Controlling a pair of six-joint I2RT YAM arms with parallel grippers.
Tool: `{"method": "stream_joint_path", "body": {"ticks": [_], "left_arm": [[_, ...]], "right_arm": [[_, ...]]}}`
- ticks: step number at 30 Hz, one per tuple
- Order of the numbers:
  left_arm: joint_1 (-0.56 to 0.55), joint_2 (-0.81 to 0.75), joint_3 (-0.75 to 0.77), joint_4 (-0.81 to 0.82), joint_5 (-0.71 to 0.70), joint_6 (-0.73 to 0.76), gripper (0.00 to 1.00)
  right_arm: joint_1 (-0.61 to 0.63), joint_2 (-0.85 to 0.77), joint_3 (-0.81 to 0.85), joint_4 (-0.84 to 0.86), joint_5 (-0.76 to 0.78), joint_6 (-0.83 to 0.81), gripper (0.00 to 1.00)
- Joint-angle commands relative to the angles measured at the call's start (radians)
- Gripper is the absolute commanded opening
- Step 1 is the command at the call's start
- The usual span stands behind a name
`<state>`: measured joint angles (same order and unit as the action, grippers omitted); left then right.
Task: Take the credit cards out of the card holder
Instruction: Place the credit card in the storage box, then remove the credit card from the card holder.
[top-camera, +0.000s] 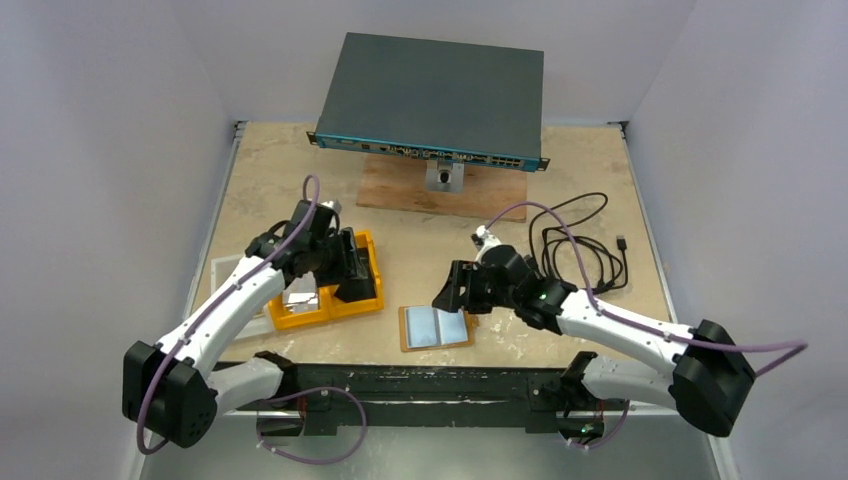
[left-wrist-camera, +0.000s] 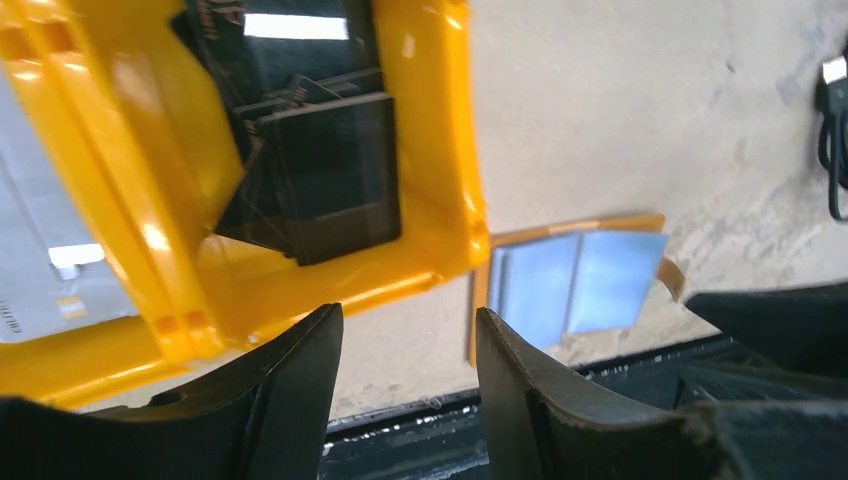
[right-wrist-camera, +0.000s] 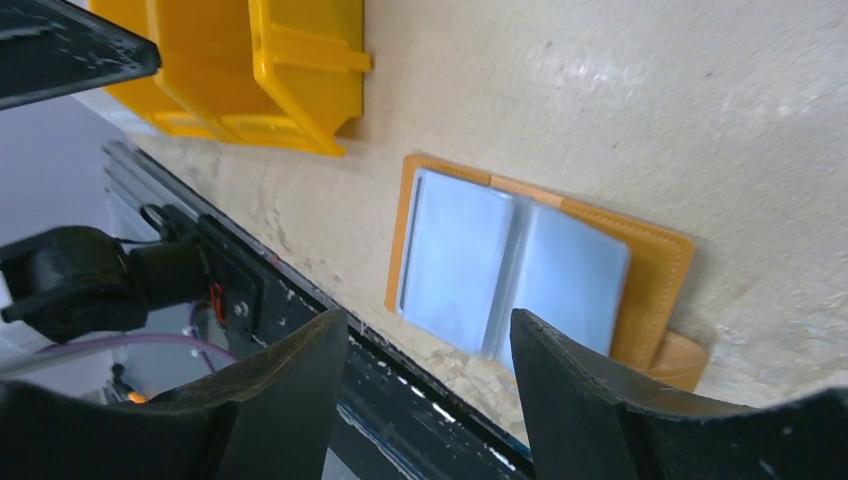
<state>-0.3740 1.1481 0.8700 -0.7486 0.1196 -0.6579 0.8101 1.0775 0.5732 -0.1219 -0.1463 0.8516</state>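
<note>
Jaws on both arms were held parted and empty, the card holder laid open at six o'clock on the table for access.

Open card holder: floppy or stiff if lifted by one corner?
Likely floppy: the card holder lies open along a centre fold, so it should hinge. Its glossy inner pages look slippery. Thin and flat, probably light.

On the table, the tray sits just left of the card holder, the cable behind-right, the switch well behind.
</note>
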Motion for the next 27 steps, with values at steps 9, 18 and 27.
{"method": "stream_joint_path", "body": {"ticks": [9,18,27], "left_arm": [[-0.186,-0.119,-0.066,0.032,0.055,-0.075,0.51],[-0.186,-0.183,-0.137,0.038,0.077,-0.078,0.51],[-0.186,-0.172,-0.164,0.07,0.107,-0.08,0.51]], "right_arm": [[0.246,0.313,0.202,-0.104,0.306,0.037,0.55],[0.329,0.484,0.327,-0.206,0.412,0.049,0.53],[0.353,0.574,0.381,-0.284,0.474,0.059,0.51]]}}
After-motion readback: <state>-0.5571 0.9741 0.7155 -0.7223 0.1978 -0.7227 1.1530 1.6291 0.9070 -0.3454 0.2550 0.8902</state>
